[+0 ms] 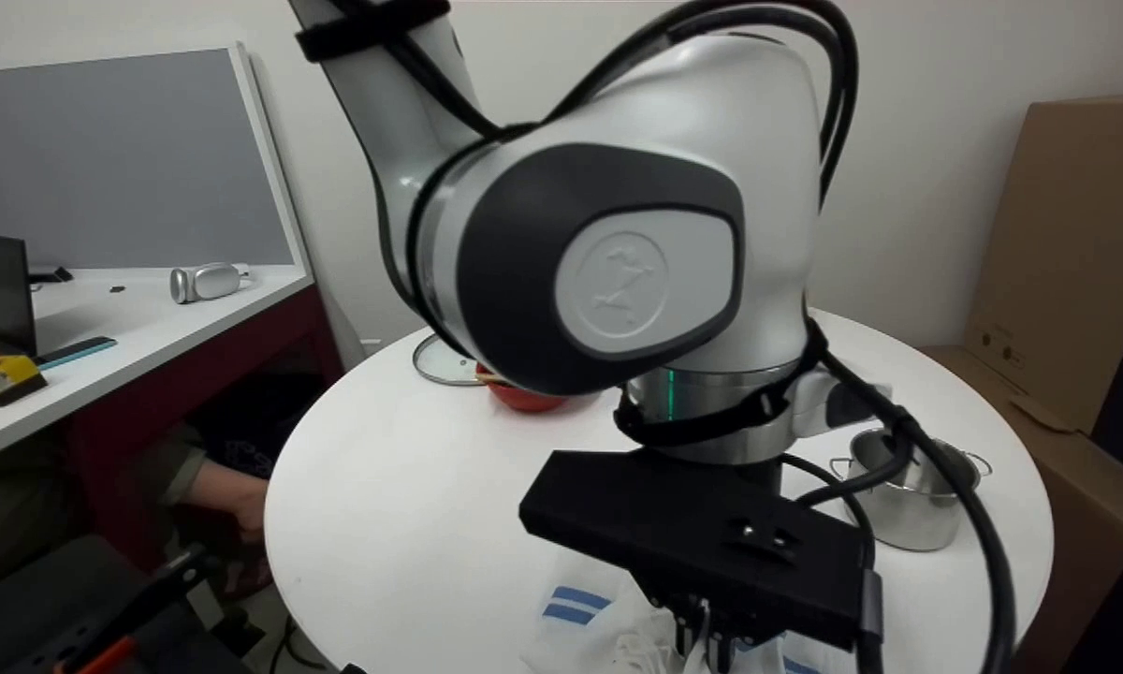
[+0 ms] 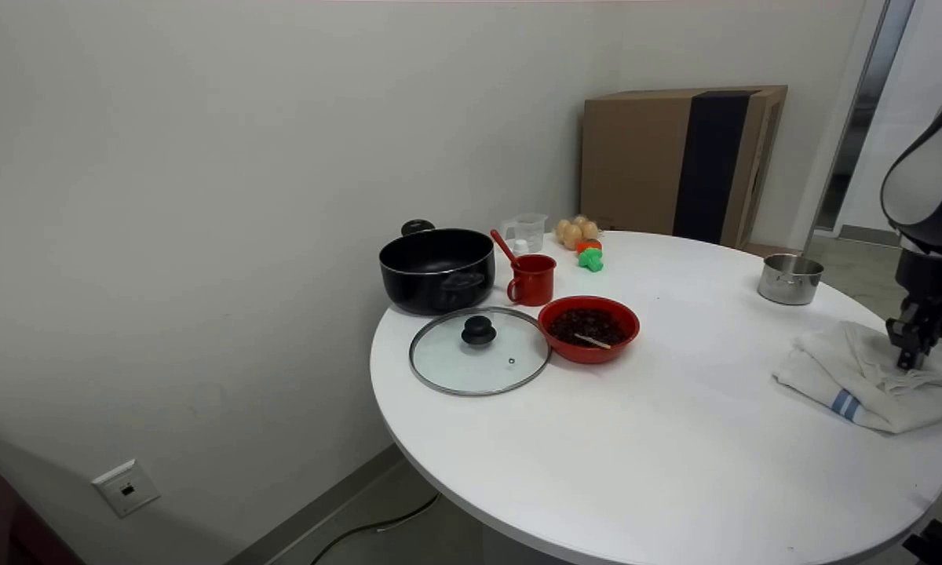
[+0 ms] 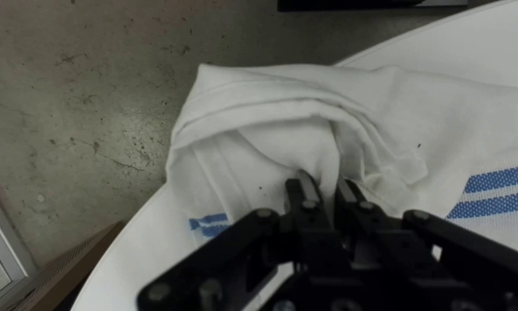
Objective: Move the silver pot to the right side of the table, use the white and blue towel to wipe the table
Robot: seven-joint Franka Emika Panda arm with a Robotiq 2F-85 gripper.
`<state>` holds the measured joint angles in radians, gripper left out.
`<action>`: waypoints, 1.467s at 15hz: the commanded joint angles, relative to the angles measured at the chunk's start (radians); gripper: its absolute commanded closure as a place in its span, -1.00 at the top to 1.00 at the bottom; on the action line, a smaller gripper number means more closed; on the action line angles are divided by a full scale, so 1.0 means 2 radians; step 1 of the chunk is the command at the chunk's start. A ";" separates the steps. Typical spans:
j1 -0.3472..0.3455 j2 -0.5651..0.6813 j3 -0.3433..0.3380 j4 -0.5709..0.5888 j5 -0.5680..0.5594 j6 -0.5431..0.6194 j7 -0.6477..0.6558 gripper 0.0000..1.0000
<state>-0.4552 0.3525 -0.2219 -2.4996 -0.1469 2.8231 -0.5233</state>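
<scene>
My gripper (image 3: 323,183) is shut on a fold of the white and blue towel (image 3: 259,97), pinching the cloth between its fingers. In the wrist view the crumpled towel reaches past the rim of the round white table (image 3: 129,250), with the floor behind it. An exterior view has the towel (image 2: 856,384) bunched near the table's edge, my gripper (image 2: 909,361) pointing down into it. The silver pot (image 2: 789,281) stands upright on the table, apart from the towel and gripper. It also shows in an exterior view, where a cable crosses in front of the pot (image 1: 908,515).
A glass lid (image 2: 455,365), red bowl (image 2: 589,353), black pot (image 2: 432,289) and red mug (image 2: 538,282) share one side of the table. Eggs (image 2: 573,234) and a green toy (image 2: 590,260) lie behind them. A cardboard box (image 1: 1067,271) and a desk (image 1: 159,342) flank the table.
</scene>
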 commanded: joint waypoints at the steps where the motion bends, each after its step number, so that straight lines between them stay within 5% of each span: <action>1: -0.028 0.035 0.014 0.058 0.018 -0.027 -0.020 -0.95; 7: -0.028 0.046 0.016 0.111 0.004 -0.053 -0.021 -0.95; 22: 0.072 0.135 0.048 0.233 -0.017 -0.114 0.022 -0.95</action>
<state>-0.3214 0.5800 -0.1351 -2.1094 -0.1632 2.6465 -0.4980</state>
